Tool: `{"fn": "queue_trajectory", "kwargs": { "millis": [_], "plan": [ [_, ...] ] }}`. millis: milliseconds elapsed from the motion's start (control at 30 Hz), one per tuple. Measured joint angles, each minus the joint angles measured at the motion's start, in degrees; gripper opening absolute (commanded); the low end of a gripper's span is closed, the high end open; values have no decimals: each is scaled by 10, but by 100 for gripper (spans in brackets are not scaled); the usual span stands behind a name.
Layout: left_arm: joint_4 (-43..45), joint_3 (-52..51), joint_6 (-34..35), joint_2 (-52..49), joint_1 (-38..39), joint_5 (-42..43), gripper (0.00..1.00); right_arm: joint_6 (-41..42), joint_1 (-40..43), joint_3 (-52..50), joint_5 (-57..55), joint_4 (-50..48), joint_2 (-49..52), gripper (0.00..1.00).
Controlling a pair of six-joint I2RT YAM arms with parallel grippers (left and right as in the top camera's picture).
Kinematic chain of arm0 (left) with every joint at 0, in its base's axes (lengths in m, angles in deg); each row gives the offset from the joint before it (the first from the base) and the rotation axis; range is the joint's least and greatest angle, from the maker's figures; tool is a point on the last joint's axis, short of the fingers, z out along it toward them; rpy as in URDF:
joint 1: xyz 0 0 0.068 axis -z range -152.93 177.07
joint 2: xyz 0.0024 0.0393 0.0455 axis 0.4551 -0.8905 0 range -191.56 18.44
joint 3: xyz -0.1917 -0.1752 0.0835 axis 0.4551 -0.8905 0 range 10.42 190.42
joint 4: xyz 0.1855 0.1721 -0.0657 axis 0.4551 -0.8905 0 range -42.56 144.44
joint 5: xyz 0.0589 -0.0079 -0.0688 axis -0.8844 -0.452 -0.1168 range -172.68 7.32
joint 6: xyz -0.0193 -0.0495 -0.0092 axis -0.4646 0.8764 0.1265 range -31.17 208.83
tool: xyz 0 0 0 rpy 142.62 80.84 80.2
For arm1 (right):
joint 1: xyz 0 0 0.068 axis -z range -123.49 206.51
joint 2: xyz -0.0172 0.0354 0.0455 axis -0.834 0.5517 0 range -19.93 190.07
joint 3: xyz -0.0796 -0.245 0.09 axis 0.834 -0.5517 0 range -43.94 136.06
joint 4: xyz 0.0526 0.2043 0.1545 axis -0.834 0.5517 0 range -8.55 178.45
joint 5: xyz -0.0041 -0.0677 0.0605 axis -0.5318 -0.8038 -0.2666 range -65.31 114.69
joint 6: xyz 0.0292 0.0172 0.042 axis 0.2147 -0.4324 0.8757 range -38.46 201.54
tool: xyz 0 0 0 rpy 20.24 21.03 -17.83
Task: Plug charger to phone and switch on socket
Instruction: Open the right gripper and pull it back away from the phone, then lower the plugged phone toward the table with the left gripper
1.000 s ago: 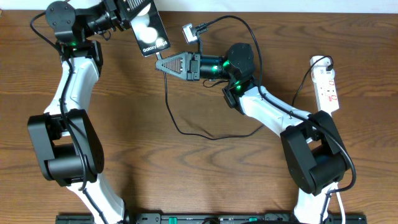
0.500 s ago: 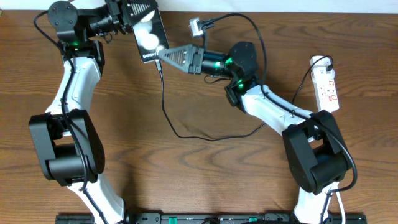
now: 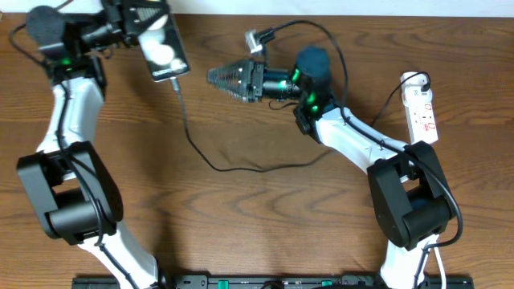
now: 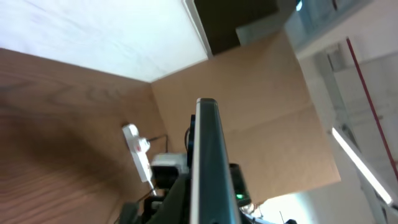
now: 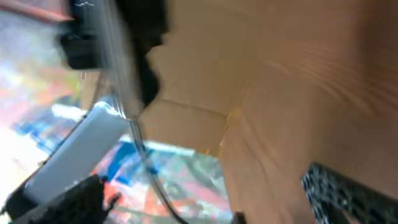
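Charger [image 3: 186, 128] first, since that is where the change is. A second ago my right gripper [image 3: 215, 78] was pinched on its plug tip just under the phone [image 3: 163, 50]. Now those jaws stand wide apart with nothing between them, and the gripper sits clear of the phone, blurred in the overhead view as it backs off.

My left gripper [image 3: 136, 14] stays clenched on the phone's top end and has swung it left along the table's [image 3: 241, 233] far edge. The black cable has gone with it. It meets the phone's lower edge, runs down, then curves right across the wood. I read that as the plug being seated, because a loose tip would have dropped away when the phone moved. I cannot see the port itself, so that is a judgement.

If so, the first half of the task is done. The socket [image 3: 423, 112] lies at the table's right side, well apart from both grippers, its switches untouched. My freed right gripper is the nearer one for that.
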Motion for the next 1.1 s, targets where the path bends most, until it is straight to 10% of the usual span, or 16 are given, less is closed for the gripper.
{"fn": "queue_trajectory", "kwargs": {
  "millis": [600, 1100],
  "plan": [
    [2, -31, -23, 0, -13, 29, 7, -384, 27, 97, -331, 762, -31, 99],
    [-19, -313, -173, 0, 59, -71, 8, -431, 24, 142, -505, 814, -198, 99]
  ]
}}
